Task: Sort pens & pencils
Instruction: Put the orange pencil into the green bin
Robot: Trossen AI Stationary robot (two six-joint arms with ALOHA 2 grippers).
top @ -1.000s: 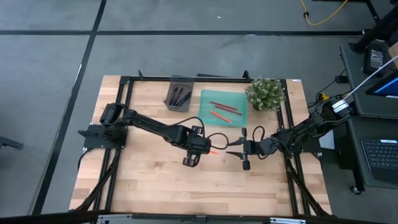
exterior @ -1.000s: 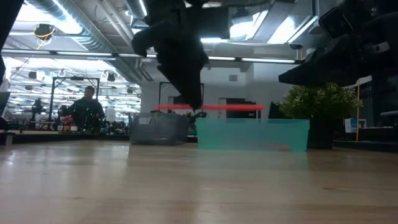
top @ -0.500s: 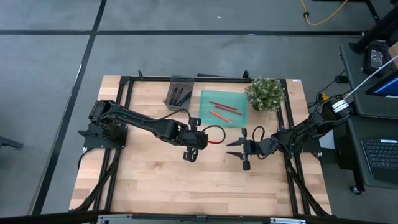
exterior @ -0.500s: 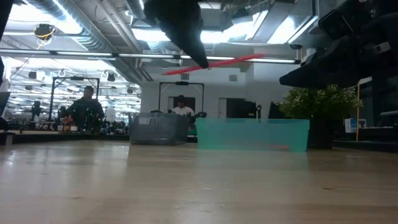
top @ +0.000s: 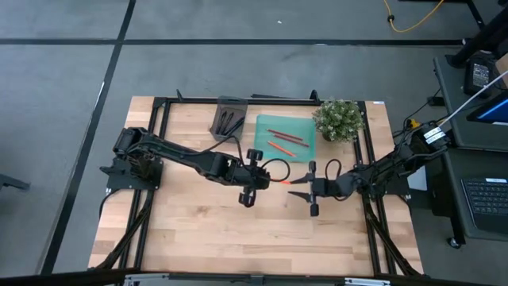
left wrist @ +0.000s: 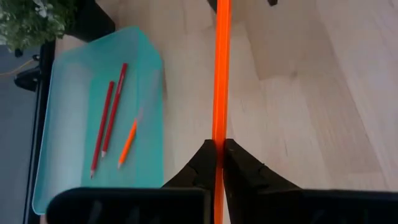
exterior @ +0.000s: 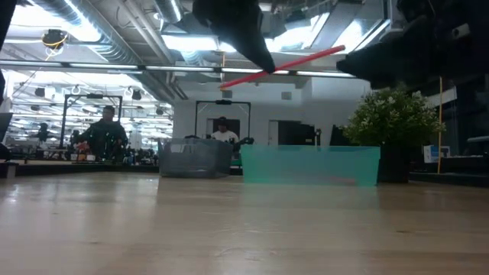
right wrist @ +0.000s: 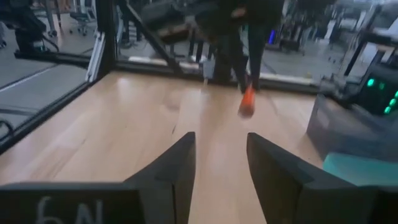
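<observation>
Orange pencil (left wrist: 221, 81) sits pinched between the pressed-together fingers of the left hand (top: 270, 180), held well above the wooden counter (top: 190, 230) mid-table, its free end pointing toward the right hand (top: 295, 188), whose fingers are spread with nothing between them. Three more pencils (top: 284, 140) lie in the teal tray (top: 265, 124) beside the potted plant (top: 339, 119), and black pens (top: 230, 122) lie in the grey tray (top: 221, 102) next to it.

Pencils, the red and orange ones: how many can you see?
4: three lie in the teal tray, and one orange pencil is held by the left gripper above the table.
</observation>
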